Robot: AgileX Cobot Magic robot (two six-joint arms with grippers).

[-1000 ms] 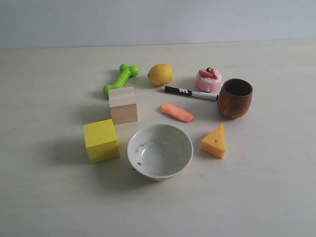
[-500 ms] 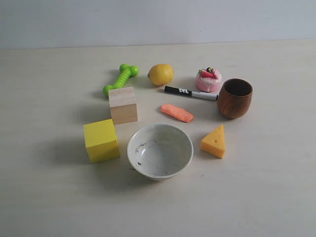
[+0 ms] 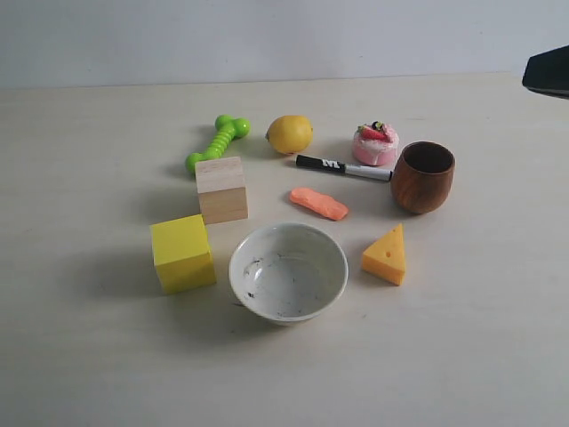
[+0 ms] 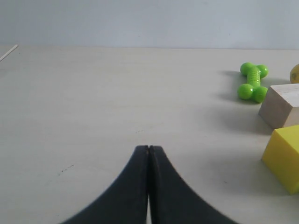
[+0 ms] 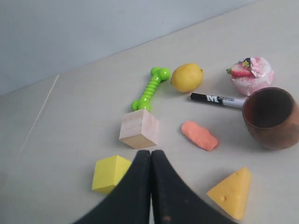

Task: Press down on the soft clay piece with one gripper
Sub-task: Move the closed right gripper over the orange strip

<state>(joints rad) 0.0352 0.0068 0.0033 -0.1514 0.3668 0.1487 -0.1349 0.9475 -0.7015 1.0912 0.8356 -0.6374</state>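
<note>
The right pincer (image 5: 150, 152) is closed, its two black fingers pressed together at the tips, and it is raised above the surface (image 3: 89, 356), touching nothing. In its wrist view the tips line up just short of the wooden block (image 5: 138, 129), with the yellow cube (image 5: 110, 173) on one side and the cheese (image 5: 230, 192) on the other. The clay (image 5: 199, 135) lies beyond the tips and off to the cheese's side, well apart from the pincer. It rests flat on the surface, between the block and the cup (image 5: 270, 116) and close to the marker (image 5: 217, 99) without touching it.

In the exterior view only a black bit of arm (image 3: 547, 71) shows, at the right edge, far from the clay. There the clay sits between the marker and the bowl (image 3: 288, 271). The lemon (image 3: 289, 133), the cake (image 3: 376, 144) and the green bone (image 3: 216, 142) stand in the row beyond the marker.

The left pincer (image 4: 148, 148) is closed too, tips touching, over bare surface, with the bone, block and cube away to one side.
</note>
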